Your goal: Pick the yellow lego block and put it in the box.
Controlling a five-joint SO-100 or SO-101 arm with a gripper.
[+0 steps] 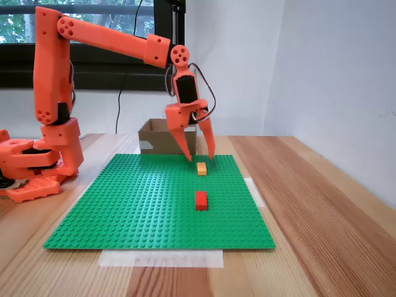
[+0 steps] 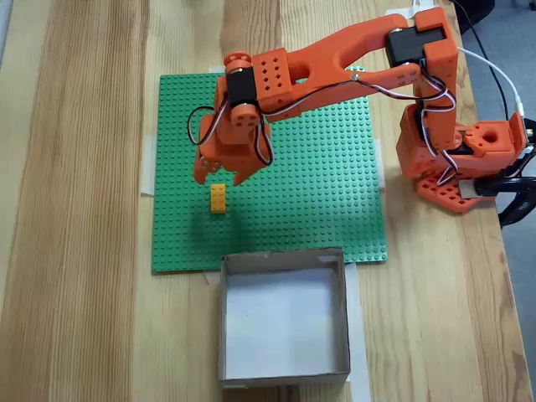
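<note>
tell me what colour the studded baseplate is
Green, clearest in a fixed view, the baseplate.

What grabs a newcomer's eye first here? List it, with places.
The bright orange arm reaching over the green baseplate dominates, its open gripper hanging just above the yellow lego block. A red brick sits nearer the camera in that fixed view. The box stands empty at the baseplate's edge.

Box point(image 1: 162, 137) partly behind arm; red brick point(image 1: 201, 200) — hidden under arm in top-down view.

Open tool point(image 2: 219, 177) above yellow lego block point(image 2: 218, 198)
</note>
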